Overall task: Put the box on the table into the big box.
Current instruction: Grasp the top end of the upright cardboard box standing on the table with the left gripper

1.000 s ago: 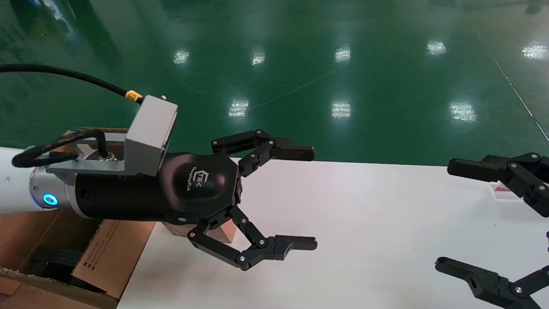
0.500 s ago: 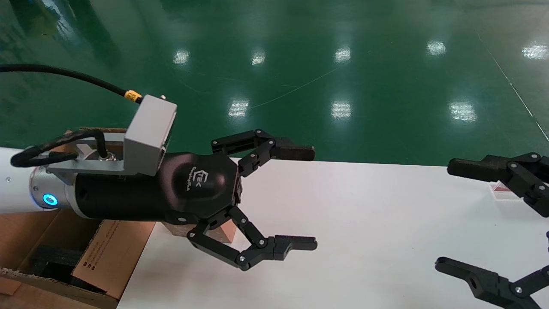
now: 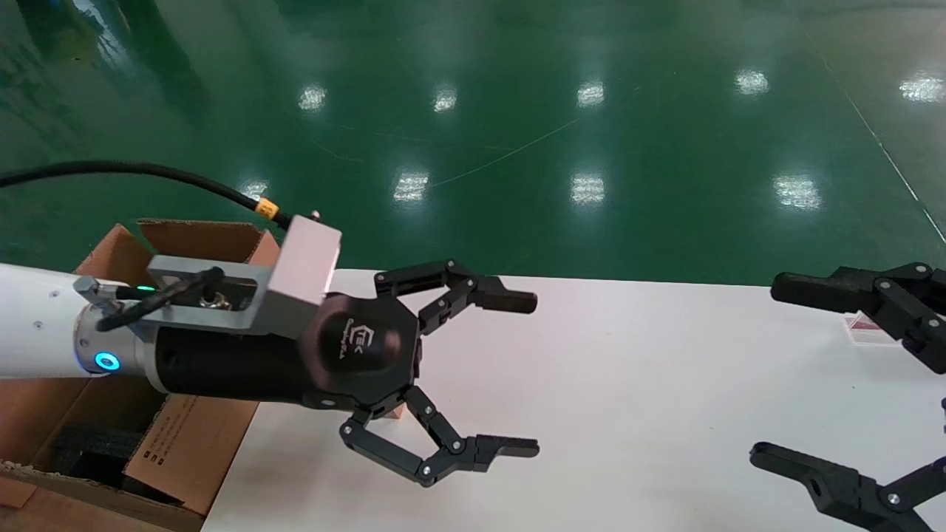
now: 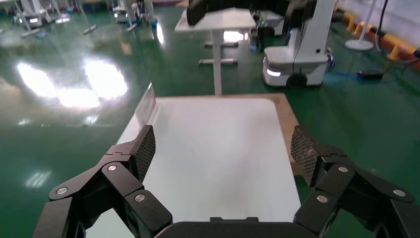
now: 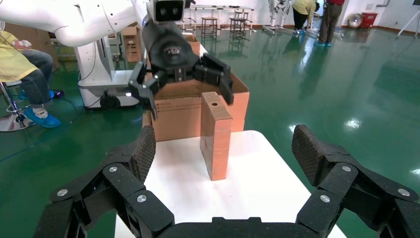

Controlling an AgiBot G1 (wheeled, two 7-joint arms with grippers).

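**Inspector A:** Start with the largest item. The table — white, smooth top — fills the lower part of the head view, green floor beyond it. Condition of the big box?

**Inspector B:** The big box stands at the table's left end, flaps up, black print on the near side panel, black foam visible inside. In the right wrist view it sits directly behind the small box, at the far edge of the tabletop.

**Inspector A:** And the left arm?

**Inspector B:** It reaches in from the left, over the big box and the table's left end. The left gripper has its jaws spread wide and holds nothing. Its wrist view confirms this: both fingers far apart, only bare table between them.

**Inspector A:** Location of the box?

**Inspector B:** The box stands upright on the table on a narrow side, a small round hole in its top face. The left gripper hangs just above and behind it — not touching, as far as the right wrist view shows. From the head, only a sliver of it shows under the gripper body.

**Inspector A:** Right side?

**Inspector B:** The right gripper sits at the table's right edge, well apart from the box, jaws wide, empty. A small red-and-white item lies behind its upper finger; cannot identify it.
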